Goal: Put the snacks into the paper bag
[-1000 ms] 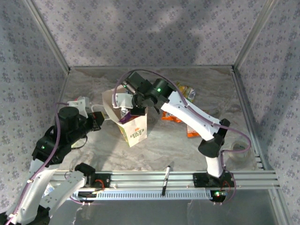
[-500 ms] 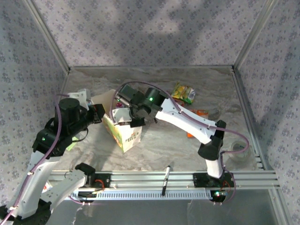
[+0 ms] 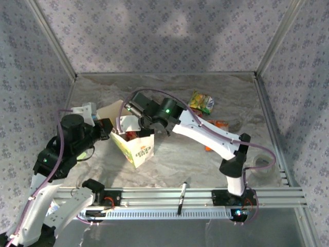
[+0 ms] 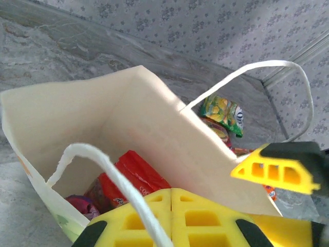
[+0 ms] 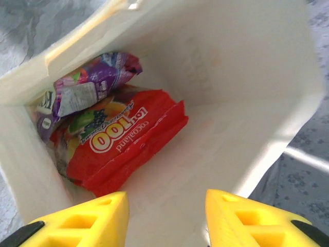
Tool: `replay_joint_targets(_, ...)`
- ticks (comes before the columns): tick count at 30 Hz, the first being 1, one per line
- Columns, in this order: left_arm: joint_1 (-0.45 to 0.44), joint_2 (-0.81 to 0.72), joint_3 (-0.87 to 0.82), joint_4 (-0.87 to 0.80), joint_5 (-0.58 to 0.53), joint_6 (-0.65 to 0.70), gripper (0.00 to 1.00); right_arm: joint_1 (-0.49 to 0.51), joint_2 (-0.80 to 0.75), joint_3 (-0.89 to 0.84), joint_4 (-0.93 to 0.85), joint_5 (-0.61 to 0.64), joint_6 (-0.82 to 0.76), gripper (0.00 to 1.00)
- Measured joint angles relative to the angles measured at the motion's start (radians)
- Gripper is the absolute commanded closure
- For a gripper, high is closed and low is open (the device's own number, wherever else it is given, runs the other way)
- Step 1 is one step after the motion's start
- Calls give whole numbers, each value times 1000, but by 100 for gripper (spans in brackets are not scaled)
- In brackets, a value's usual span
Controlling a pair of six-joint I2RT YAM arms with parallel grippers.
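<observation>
While the paper bag (image 3: 139, 150) leans at nine o'clock on the grey table (image 3: 180, 162), the left gripper (image 4: 171, 198) pinches its near rim, fingers pressed together. The right gripper (image 5: 164, 216) hangs over the open mouth, fingers spread. Inside lie a red packet (image 5: 123, 139) and, at its ten o'clock, a purple packet (image 5: 85, 87). A yellow-green packet (image 3: 201, 101) rests on the table at the bag's two o'clock.

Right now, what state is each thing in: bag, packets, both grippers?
paper bag: mouth open, rim pinched.
red packet: lying inside the bag.
purple packet: inside the bag, beside the red one.
yellow-green packet: on the table, outside.
orange packet: on the table, partly behind the right arm.
left gripper: shut on the bag's rim.
right gripper: open, empty, over the bag's mouth.
</observation>
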Motion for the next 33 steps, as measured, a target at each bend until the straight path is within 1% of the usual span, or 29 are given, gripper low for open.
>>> replay_joint_targets(4, 2, -2, -3, 0, 0, -3, 94, -5, -73, -29, 57, 1, 29, 53)
replay_joint_targets(9, 4, -7, -13, -1, 0, -8, 94, -31, -199, -77, 130, -11, 93, 50)
replay_joint_targets(13, 4, -16, -14, -4, 0, -11, 94, -63, -321, -172, 188, -11, 147, 47)
replay_joint_targets(16, 4, -26, -16, -10, 0, -13, 94, -119, -415, -278, 240, -28, 217, 46)
replay_joint_targets(18, 4, -33, -20, -18, 0, -13, 94, -187, -471, -346, 251, -43, 274, 45)
replay_joint_targets(21, 4, -34, -20, -24, 0, -13, 94, -315, -536, -448, 281, -85, 377, 42)
replay_joint_targets(25, 4, -32, -27, -23, 1, -13, 94, -472, -601, -592, 319, -133, 517, 40)
replay_joint_targets(29, 4, -30, -37, -23, 1, -13, 94, -656, -616, -709, 344, -182, 683, 40)
replay_joint_targets(33, 6, -30, -37, -23, 1, -13, 94, -811, -581, -779, 357, -249, 808, 40)
